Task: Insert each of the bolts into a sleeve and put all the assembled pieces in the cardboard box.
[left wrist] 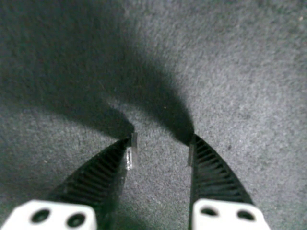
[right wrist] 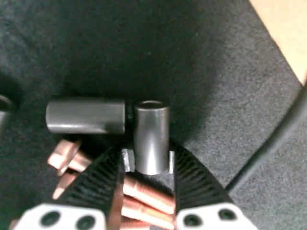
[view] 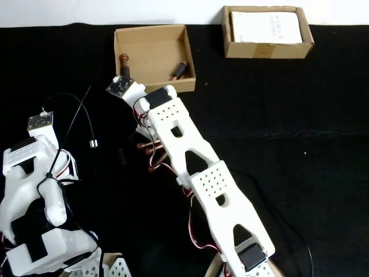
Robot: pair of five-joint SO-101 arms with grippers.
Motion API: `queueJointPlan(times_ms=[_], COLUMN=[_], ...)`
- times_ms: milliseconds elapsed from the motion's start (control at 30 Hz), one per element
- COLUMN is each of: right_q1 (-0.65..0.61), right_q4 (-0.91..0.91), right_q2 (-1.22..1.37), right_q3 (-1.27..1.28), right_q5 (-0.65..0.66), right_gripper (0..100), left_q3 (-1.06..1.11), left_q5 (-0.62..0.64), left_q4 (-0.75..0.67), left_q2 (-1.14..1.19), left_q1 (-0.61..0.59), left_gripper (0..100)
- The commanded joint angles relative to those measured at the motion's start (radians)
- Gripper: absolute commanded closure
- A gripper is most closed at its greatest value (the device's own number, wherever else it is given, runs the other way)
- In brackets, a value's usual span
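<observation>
A dark sleeve [right wrist: 151, 134] sits between the fingertips of my right gripper [right wrist: 148, 160], which is closing on it. A second sleeve [right wrist: 85, 116] lies crosswise right beside it. Copper bolts [right wrist: 144, 191] lie on the black cloth under the jaws. From above, the right arm [view: 173, 124] stretches toward the open cardboard box [view: 153, 55], with the bolts [view: 149, 151] beneath its wrist. An assembled piece [view: 179, 70] lies in the box, and another bolt with a sleeve [view: 124, 63] stands at its left wall. My left gripper [left wrist: 160, 148] hangs open over bare cloth.
A second cardboard box [view: 268, 49] holding white paper stands at the back right. One small dark sleeve [view: 122, 156] lies on the cloth between the arms. A thin cable with a metal end [view: 92, 143] trails near the left arm. The cloth on the right is free.
</observation>
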Motion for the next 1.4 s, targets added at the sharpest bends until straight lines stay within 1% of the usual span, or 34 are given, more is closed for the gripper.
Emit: queueJointPlan(times_ms=[0, 167, 267, 433, 533, 667, 733, 800, 900, 1033, 1133, 1233, 1367], right_q1=[0.015, 0.058, 0.102, 0.237, 0.315, 0.394, 0.415, 0.424, 0.426, 0.427, 0.456, 0.478, 0.476], right_q4=[0.042, 0.148, 0.236, 0.242, 0.242, 0.242, 0.239, 0.239, 0.236, 0.199, 0.105, -0.008, -0.231], right_q2=[-0.013, -0.101, -0.162, -0.286, -0.392, -0.604, -0.727, -0.842, -0.981, -1.106, -1.17, -1.219, -1.285], right_q3=[-0.024, -0.134, -0.153, -0.143, -0.027, 0.292, 0.461, 0.619, 0.823, 1.052, 1.214, 1.389, 1.643], right_q5=[0.008, 0.009, 0.009, 0.008, 0.006, 0.005, 0.003, 0.002, 0.002, 0.0, -0.025, -0.068, -0.149], right_gripper=[99.1, 99.1, 99.1, 99.1, 99.1, 99.1, 99.1, 99.1, 99.1, 99.1, 99.1, 99.1, 99.1], left_q3=[-0.005, -0.005, -0.005, -0.005, -0.005, -0.01, -0.013, -0.033, -0.104, -0.294, -0.452, -0.57, -0.674], left_q5=[-0.002, -0.002, -0.002, -0.002, -0.005, -0.003, 0.002, 0.011, 0.094, 0.19, 0.267, 0.339, 0.4], left_q4=[-0.009, -0.009, -0.008, -0.006, -0.003, -0.002, 0.023, 0.087, 0.203, 0.381, 0.479, 0.496, 0.491], left_q2=[-0.002, -0.002, -0.002, -0.002, -0.002, -0.008, -0.012, -0.012, -0.012, -0.01, -0.001, -0.001, 0.001], left_q1=[-0.004, -0.004, -0.004, -0.004, -0.001, 0.008, 0.054, 0.13, 0.259, 0.435, 0.552, 0.645, 0.719], left_gripper=[82, 82, 82, 82, 82, 82, 82, 82, 82, 81, 81, 81, 79])
